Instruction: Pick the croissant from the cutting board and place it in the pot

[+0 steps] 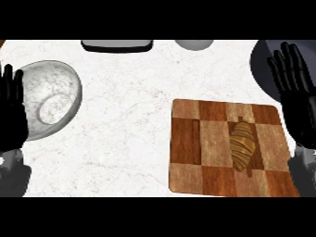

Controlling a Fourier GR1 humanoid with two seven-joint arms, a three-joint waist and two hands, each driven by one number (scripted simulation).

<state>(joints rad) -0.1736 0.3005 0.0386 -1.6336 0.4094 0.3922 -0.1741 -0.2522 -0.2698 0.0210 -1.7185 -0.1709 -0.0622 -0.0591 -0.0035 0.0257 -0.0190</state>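
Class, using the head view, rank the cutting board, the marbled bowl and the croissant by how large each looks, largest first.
1. cutting board, clearly the largest.
2. marbled bowl, smaller than the board, though its left side is hidden behind the left hand.
3. croissant, smallest by far, lying on the board.

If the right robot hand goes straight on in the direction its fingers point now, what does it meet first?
The right robot hand points toward the far edge of the counter, and its fingertips already overlap the dark pot. It would probably meet the pot first, though height is unclear. The croissant lies off that line.
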